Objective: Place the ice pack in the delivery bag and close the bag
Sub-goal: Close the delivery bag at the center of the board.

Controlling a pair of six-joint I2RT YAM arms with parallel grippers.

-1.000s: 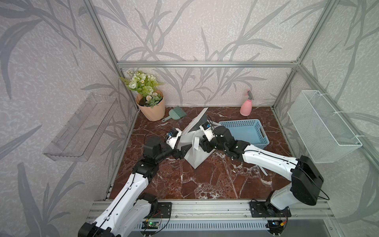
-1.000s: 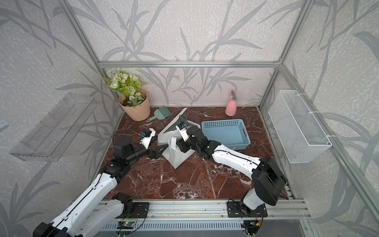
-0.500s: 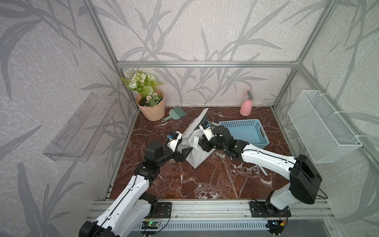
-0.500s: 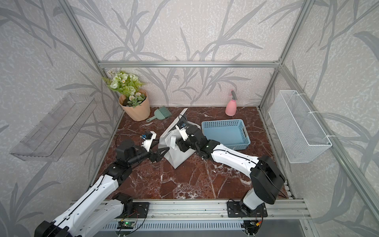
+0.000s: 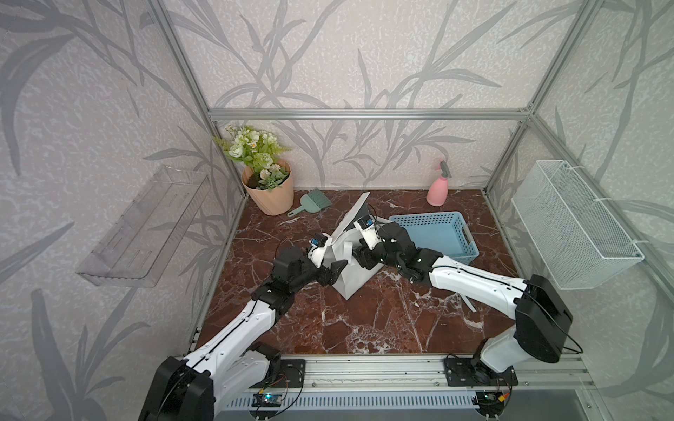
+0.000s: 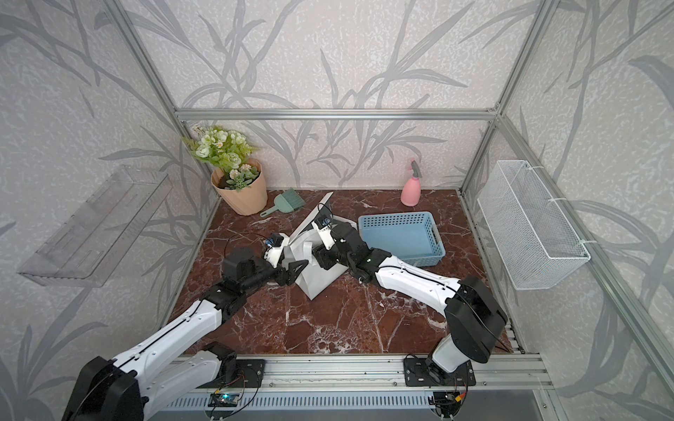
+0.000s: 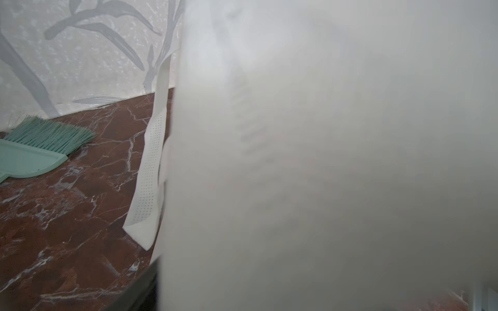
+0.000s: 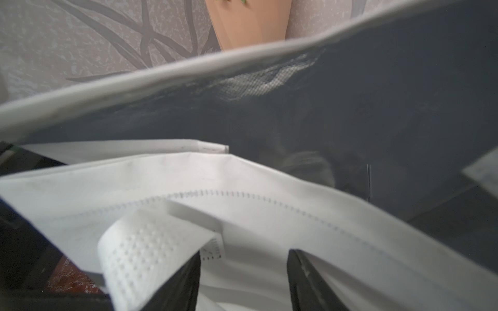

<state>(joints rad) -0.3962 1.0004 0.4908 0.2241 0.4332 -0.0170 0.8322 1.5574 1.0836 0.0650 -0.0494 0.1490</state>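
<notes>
**Both grippers at the delivery bag, ice pack not to be made out**

In both top views the delivery bag [image 5: 355, 282] [image 6: 317, 282] stands on the marble table [image 5: 364, 328], with one tall flap [image 5: 355, 211] raised on its far side. The left gripper [image 5: 335, 272] sits against the bag's wall on the left arm's side, its jaws spread and not clamped on anything. The right gripper [image 5: 359, 255] is at the bag's rim on the opposite side. From here I cannot tell whether it grips. The blue basket [image 5: 468, 237] lies just beside the bag, behind the right wrist. The green brush [image 5: 315, 199] is near the bag's far side. The flower pot [image 5: 271, 198] and the pink spray bottle [image 5: 437, 191] stand well apart from it, by the back wall.

The left wrist view is mostly filled by the bag's white wall, blurred and very close. A white perforated handle strap [image 7: 151, 167] hangs down beside that wall, and the brush lies beyond it.

In the right wrist view two dark fingers [image 8: 188, 282] stand apart with white material between them. Whether they clamp it cannot be told. A handle loop [image 8: 151, 255] curls over one finger. Past the bag's stitched near rim shows its dark, shiny lining [image 8: 377, 121].

The ice pack cannot be picked out in any view.
</notes>
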